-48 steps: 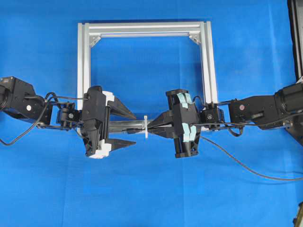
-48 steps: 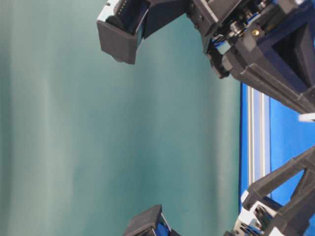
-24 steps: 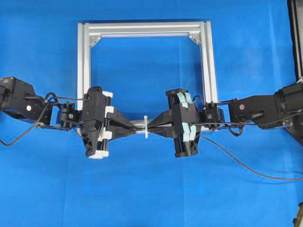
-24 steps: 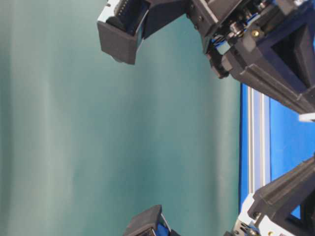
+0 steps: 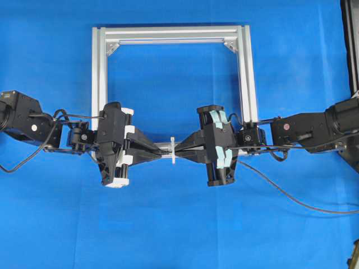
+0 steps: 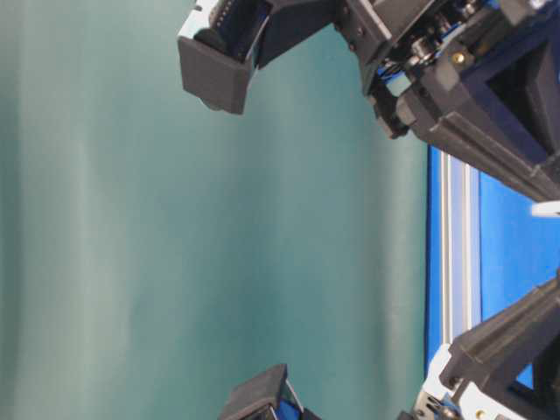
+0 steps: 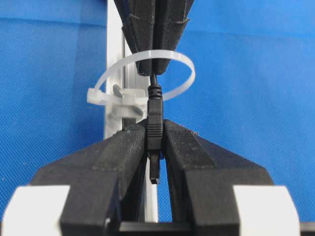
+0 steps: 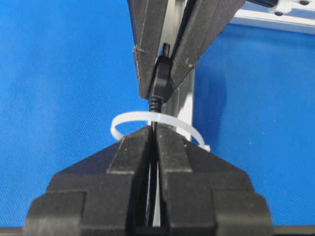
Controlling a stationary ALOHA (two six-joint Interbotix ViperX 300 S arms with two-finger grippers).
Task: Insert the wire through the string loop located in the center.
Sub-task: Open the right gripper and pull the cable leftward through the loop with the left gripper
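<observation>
The string loop [image 7: 184, 66] is a thin white ring fixed to the front bar of the silver frame [image 5: 168, 33], between both grippers in the overhead view [image 5: 173, 150]. The wire's thin black cable runs through this ring. Its dark plug [image 7: 154, 123] sits clamped in my left gripper [image 7: 155, 129], which is shut on it, metal tip pointing back between the fingers. My right gripper [image 8: 153, 130] is shut on the cable just on the other side of the ring [image 8: 125, 118]. The two grippers [image 5: 162, 155] [image 5: 180, 151] meet tip to tip.
The wire's slack [image 5: 286, 196] trails off over the blue cloth to the right edge. The frame's side bars [image 5: 99, 73] [image 5: 248, 73] stand behind both arms. In the table-level view the frame bar [image 6: 457, 254] runs past the black arm bodies.
My left gripper went from wide open to shut on the plug and has held still since. The right gripper and the wire have not visibly moved.
</observation>
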